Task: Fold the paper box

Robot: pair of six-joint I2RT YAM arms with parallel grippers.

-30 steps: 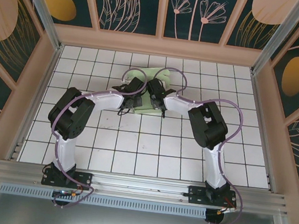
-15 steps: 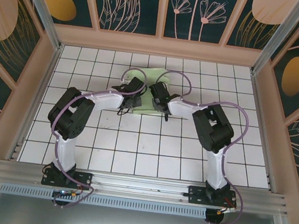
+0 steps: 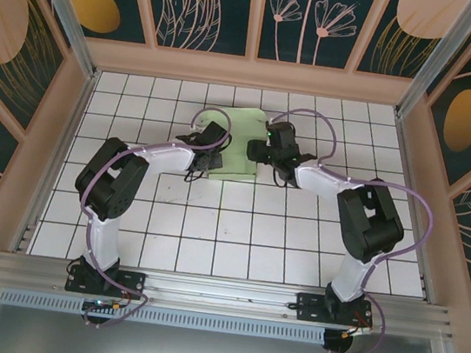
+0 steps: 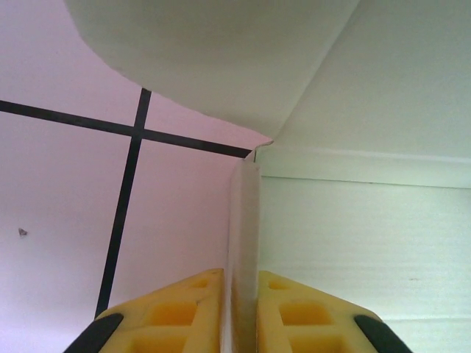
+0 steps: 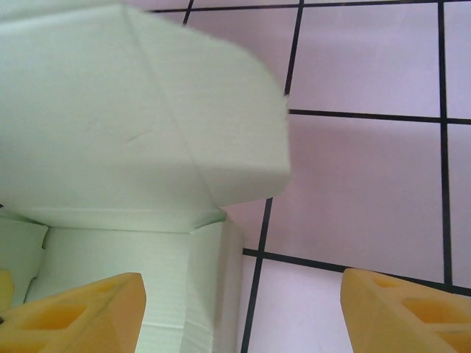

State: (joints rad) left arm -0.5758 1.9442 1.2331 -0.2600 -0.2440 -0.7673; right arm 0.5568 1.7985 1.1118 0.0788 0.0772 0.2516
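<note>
The pale mint-green paper box (image 3: 240, 146) lies on the white tiled floor at the back middle, between the two grippers. My left gripper (image 3: 212, 157) sits at its left edge. In the left wrist view its yellow fingers (image 4: 184, 312) are shut on an upright side wall of the paper box (image 4: 246, 243). My right gripper (image 3: 261, 149) is at the box's right edge, open. In the right wrist view the right gripper (image 5: 243, 312) straddles the box's right wall (image 5: 213, 279), with a rounded flap (image 5: 221, 125) raised beyond it.
The white tiled floor (image 3: 210, 234) with dark grid lines spreads around the box. Pink frame walls (image 3: 250, 73) ring the floor on the back and both sides. The arm bases (image 3: 107, 277) stand at the near rail.
My right gripper has risen and opened wider, staying at the box's right edge. The left gripper has stayed where it was on the left wall.
</note>
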